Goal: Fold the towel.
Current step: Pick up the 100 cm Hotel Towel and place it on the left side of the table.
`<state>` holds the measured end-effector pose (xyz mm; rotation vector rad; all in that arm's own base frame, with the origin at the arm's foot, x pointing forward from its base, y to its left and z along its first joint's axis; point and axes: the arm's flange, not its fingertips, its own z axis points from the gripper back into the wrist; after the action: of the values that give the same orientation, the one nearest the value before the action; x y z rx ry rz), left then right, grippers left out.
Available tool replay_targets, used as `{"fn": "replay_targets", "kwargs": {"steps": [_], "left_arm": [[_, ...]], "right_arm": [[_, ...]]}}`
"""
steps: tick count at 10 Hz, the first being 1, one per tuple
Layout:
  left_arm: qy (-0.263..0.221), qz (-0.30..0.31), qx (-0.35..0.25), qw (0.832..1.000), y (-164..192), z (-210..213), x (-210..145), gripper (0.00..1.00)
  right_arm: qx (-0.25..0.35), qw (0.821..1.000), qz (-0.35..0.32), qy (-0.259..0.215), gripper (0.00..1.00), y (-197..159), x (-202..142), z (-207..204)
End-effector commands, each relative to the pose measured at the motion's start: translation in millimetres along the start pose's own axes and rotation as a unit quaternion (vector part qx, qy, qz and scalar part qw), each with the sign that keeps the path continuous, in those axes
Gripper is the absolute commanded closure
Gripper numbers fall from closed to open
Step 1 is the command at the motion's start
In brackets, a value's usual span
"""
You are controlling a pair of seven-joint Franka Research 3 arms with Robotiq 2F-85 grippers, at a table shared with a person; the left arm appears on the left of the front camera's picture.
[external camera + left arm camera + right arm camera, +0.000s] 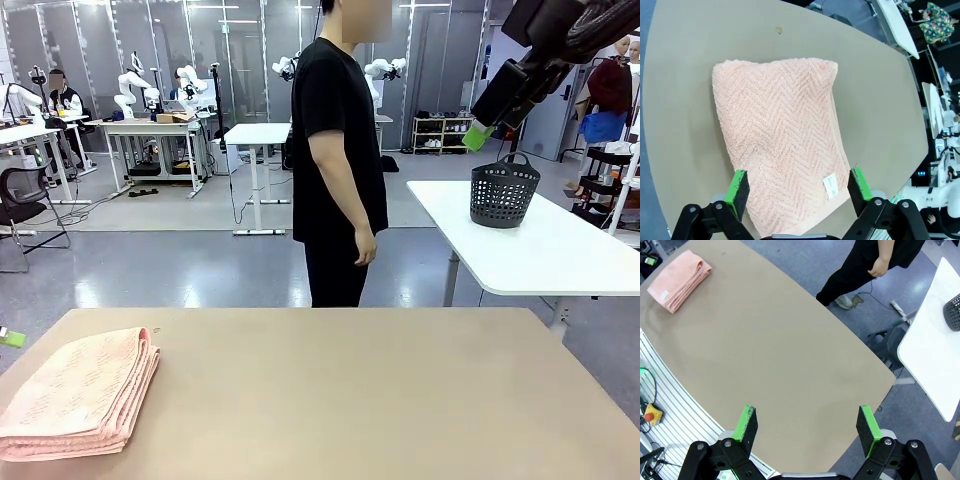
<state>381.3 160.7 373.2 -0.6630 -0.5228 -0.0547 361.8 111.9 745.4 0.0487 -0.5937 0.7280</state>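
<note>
The towel (pixel 80 393), pale salmon-pink with a herringbone weave, lies folded in several layers at the near left corner of the tan table (pixel 350 400). Seen from the left wrist, the towel (pixel 780 135) lies flat with its small white tag (pixel 830 184) near the hem, and my left gripper (pixel 799 187) hangs open above its near end, touching nothing. My right gripper (pixel 808 427) is open high over the table's right half, empty, with the towel (pixel 680 280) far off at the top left. In the front view its green fingertip (pixel 478 136) shows at the upper right.
A person in black (pixel 335 160) stands at the table's far edge, arms down. A dark basket (pixel 504 192) sits on a white table (pixel 550 250) behind on the right. The person's legs (pixel 850 275) show beyond the table's edge.
</note>
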Motion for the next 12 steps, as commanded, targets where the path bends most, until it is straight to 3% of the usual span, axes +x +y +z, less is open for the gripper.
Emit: {"fn": "replay_targets", "kwargs": {"steps": [1,12], "left_arm": [[-0.002,0.001,0.003,1.000,1.9,-0.8,4.1,0.00],[-0.002,0.001,0.003,1.000,1.9,-0.8,4.1,0.00]], "right_arm": [[-0.003,1.000,-0.001,0.001,0.00,0.0,-0.8,0.8],[-0.003,1.000,-0.001,0.001,0.00,0.0,-0.8,0.8]]}}
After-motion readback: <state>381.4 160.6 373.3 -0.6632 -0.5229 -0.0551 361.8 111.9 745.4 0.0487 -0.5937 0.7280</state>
